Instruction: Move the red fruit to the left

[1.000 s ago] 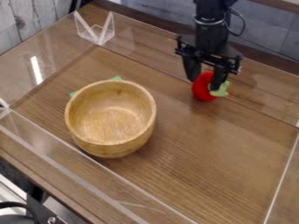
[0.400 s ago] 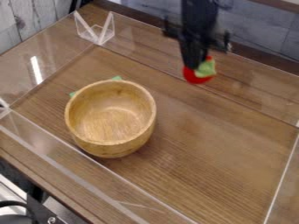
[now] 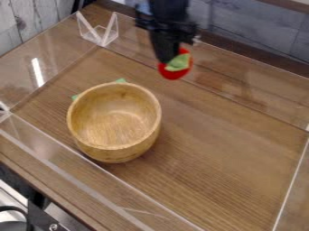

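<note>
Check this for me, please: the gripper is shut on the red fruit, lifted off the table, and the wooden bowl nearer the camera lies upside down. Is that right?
Not quite. The wooden bowl stands upright with its hollow facing up, as the camera view shows. The rest holds: the gripper is shut on the red fruit, lifted off the table.
</note>
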You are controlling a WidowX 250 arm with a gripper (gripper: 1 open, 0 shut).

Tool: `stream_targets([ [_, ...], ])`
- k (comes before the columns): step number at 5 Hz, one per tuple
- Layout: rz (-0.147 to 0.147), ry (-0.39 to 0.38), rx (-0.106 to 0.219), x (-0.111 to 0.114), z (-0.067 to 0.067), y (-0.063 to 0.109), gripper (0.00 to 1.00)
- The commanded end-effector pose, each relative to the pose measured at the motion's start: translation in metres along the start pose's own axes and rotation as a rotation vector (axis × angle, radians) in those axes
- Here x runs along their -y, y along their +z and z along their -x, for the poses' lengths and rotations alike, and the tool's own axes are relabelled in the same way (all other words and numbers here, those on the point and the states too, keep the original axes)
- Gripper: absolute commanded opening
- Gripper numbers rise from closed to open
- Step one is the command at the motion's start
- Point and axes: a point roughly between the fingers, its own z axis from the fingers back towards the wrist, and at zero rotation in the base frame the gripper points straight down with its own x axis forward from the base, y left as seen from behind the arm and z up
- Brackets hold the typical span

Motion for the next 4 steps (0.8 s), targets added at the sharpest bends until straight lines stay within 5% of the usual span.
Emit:
stream_targets([
  [1,-0.021,-0.055,0.046,-0.011,0.013,0.012,0.0],
  [4,-0.041,0.012,0.025,-0.024,0.023,0.019,0.0],
])
